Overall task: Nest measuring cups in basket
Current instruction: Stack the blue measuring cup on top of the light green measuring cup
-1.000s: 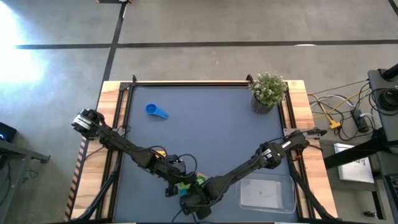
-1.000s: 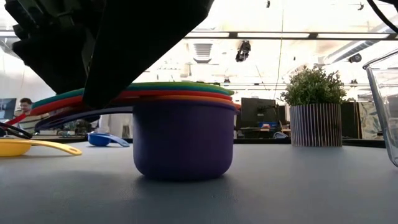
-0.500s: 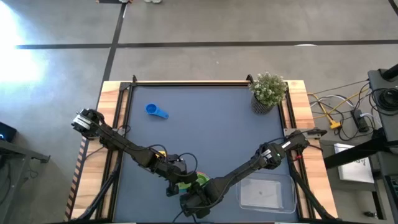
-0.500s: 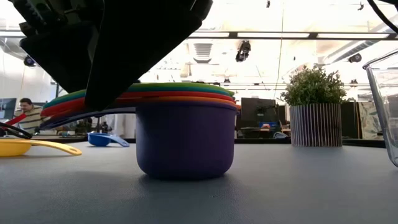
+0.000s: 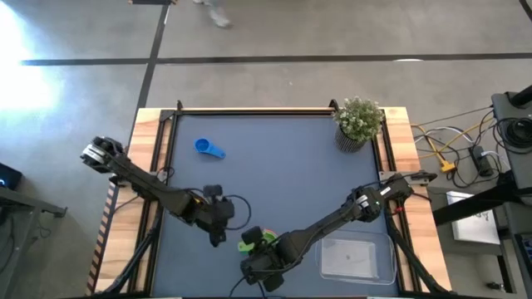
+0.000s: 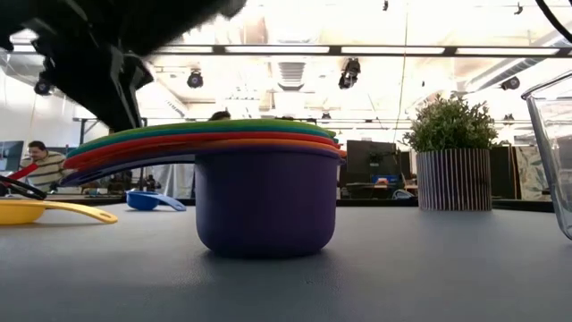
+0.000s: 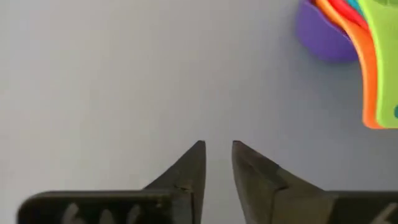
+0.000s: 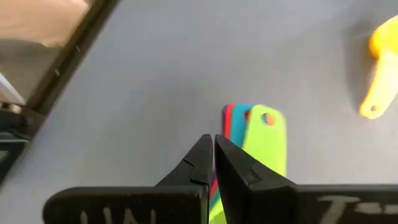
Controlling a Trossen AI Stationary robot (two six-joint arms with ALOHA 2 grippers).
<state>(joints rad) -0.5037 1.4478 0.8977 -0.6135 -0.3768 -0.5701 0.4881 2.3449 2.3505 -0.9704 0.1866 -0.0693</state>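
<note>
Five measuring cups sit nested [image 5: 256, 240] on the table near its near edge. The purple one [image 6: 264, 197] is at the bottom, with orange, red, teal and green above it, and their handles [image 6: 98, 148] fan toward the table's left. My right gripper [image 8: 211, 140] is shut and stands just over those handles [image 8: 264, 140]. My left gripper [image 7: 217, 146] hovers over bare table left of the stack [image 7: 323, 34], with its fingers a little apart. The yellow cup [image 8: 380, 65] and the blue cup [image 5: 208, 149] lie apart on the table. The clear basket [image 5: 389, 259] stands near the right corner. My right gripper's shut fingertips [image 6: 121, 121] stand right above the green top handle, coming from the table's right. I cannot tell whether they touch it.
A small potted plant [image 5: 359, 123] stands at the far right corner. The yellow cup [image 6: 36, 211] lies left of the stack and the blue cup [image 6: 147, 199] farther back. The basket's wall [image 6: 552, 152] rises at the right. A raised rim borders the table.
My left gripper has drawn away from the stack toward the table's left but is still in the low view. The green cup stays on top of the stack. My right gripper has stayed over the handles.
</note>
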